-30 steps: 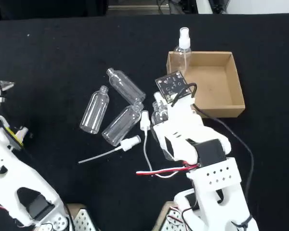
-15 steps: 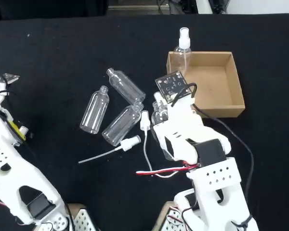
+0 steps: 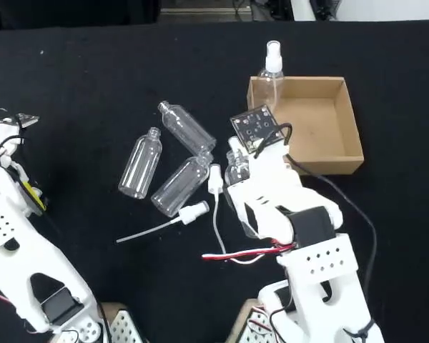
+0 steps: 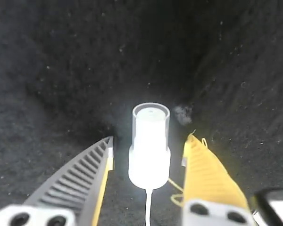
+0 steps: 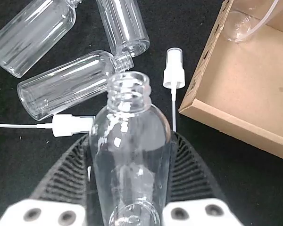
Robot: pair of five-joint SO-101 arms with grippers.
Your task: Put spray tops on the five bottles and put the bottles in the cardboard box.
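Left wrist view: a spray top point(image 4: 150, 146) is straddled by the left gripper point(image 4: 149, 139)'s parted fingers point(image 4: 96, 165) (fetching seems in hand). Rightward, an open bottle point(image 5: 129, 155) is clenched by the right gripper point(image 5: 132, 139) beside the cardboard box point(image 5: 226, 125); the top must be grasped and brought to its neck.

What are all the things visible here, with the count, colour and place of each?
Table: 1, black, under everything.
Box: 1, brown, on the table.
Lying bottles: 3, clear, topless, on the table left of the box.
Capped bottle: 1, clear, white top, upright in a box corner.
Held bottle: 1, clear, topless, in the right gripper.
Loose tops: 3, white, on the table by the lying bottles.
Fourth top: 1, white, at the left gripper.
Wires: 1 bundle, red and white, near the loose tops.
Arms: 2, white, at the near table edge.
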